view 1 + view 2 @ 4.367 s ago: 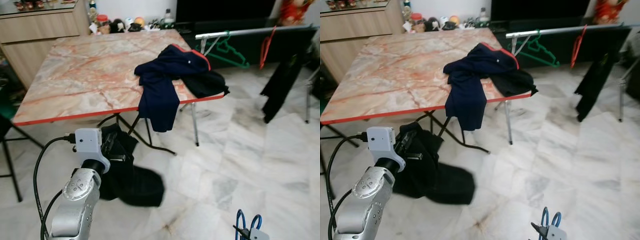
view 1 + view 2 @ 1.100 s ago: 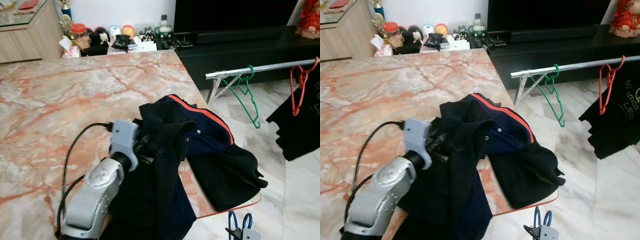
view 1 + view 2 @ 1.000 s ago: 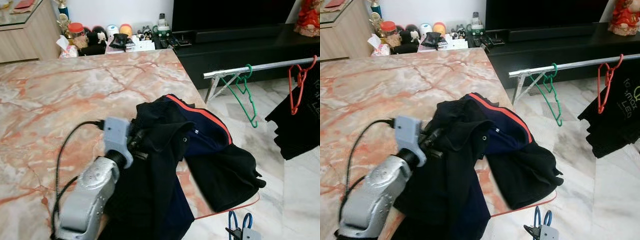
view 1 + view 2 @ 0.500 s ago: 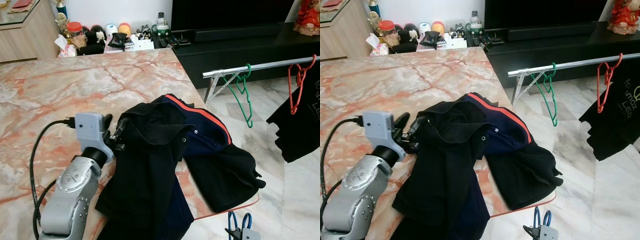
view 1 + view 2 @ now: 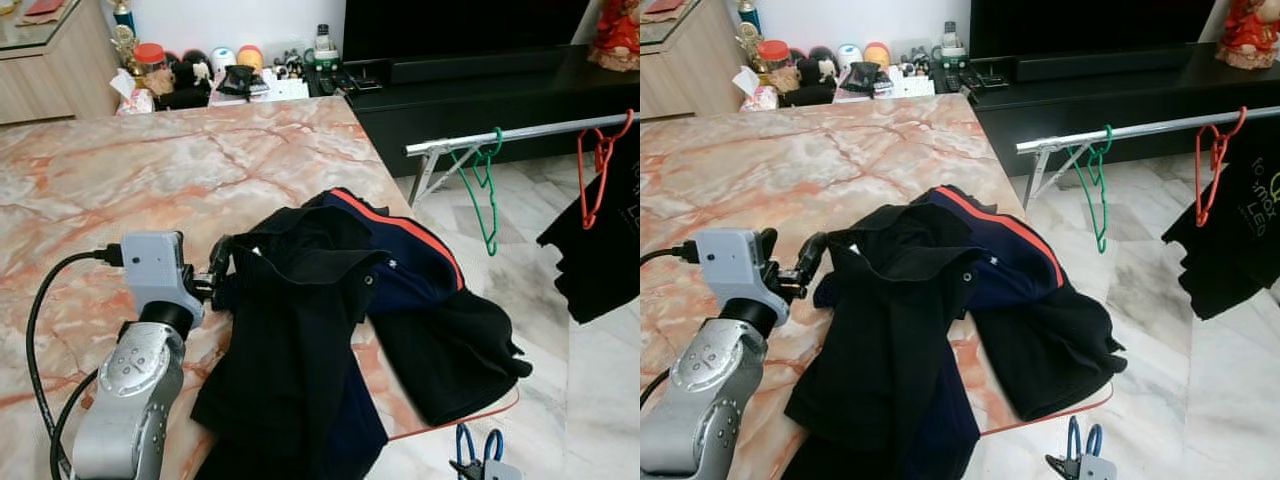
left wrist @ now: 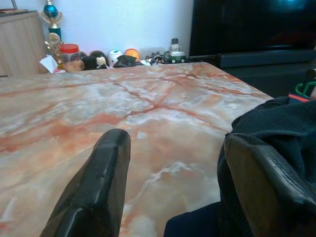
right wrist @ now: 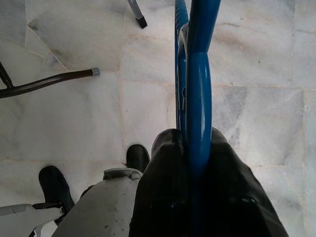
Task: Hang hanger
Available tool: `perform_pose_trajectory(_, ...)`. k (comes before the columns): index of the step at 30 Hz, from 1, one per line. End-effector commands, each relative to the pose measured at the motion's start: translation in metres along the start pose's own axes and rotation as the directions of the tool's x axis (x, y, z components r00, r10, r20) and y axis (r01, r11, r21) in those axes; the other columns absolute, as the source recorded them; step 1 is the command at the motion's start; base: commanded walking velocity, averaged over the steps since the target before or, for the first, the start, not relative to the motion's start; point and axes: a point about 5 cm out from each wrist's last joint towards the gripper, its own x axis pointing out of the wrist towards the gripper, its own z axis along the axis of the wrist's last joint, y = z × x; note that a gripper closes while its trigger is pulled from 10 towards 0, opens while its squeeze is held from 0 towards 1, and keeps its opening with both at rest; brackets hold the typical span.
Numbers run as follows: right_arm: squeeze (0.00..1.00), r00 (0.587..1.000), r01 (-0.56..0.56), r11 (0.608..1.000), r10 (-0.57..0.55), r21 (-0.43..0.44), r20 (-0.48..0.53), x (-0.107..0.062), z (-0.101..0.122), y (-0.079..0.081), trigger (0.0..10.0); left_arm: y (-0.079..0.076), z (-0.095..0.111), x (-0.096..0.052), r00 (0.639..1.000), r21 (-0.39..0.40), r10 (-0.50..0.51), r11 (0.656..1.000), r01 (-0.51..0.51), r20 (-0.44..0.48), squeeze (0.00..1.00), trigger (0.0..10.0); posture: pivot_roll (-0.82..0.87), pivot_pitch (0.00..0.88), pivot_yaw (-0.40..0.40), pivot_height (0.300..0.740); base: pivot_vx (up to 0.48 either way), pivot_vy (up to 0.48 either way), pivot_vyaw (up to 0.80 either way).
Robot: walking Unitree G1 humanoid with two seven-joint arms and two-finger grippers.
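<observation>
Marble table point(image 5: 150, 190), pink-orange veining, red edge trim. Heap of dark clothes at near right corner: black garment point(image 5: 290, 340) on top, draped toward near edge; navy garment with red stripe point(image 5: 410, 262) beneath; another black piece point(image 5: 450, 355) overhanging right edge. Far edge lined with clutter point(image 5: 215, 78) (jars, small figures, tissue pack). Left and middle of table bare marble.
</observation>
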Motion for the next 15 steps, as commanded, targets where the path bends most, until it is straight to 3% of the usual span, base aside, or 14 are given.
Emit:
perform_pose_trajectory(1, 0.00, 1.000, 0.016, 1.000, -0.016, -0.001, -0.007, -0.0010, -0.0037, -0.0049, 10.0, 0.0014, -0.0004, -0.0006, 1.000, -0.003, 0.019, 1.000, -0.019, 0.007, 0.00, 10.0, 0.09, 0.147, -0.033, 0.740, 0.000, 0.000, 0.00)
perform_pose_trajectory(12, 0.00, 1.000, 0.019, 1.000, -0.019, -0.003, -0.008, -0.0009, -0.0031, -0.0061, 10.0, 0.0058, 0.0020, -0.0017, 0.998, 0.006, 0.059, 0.998, -0.060, 0.031, 0.00, 10.0, 0.10, 0.154, -0.037, 0.740, 0.000, 0.000, 0.00)
perform_pose_trajectory(15, 0.00, 1.000, 0.019, 1.000, -0.019, -0.001, -0.007, -0.0008, -0.0027, -0.0061, 10.0, 0.0072, 0.0021, -0.0025, 0.997, 0.005, 0.066, 0.998, -0.067, 0.033, 0.00, 10.0, 0.10, 0.156, -0.036, 0.740, 0.000, -0.480, 0.00)
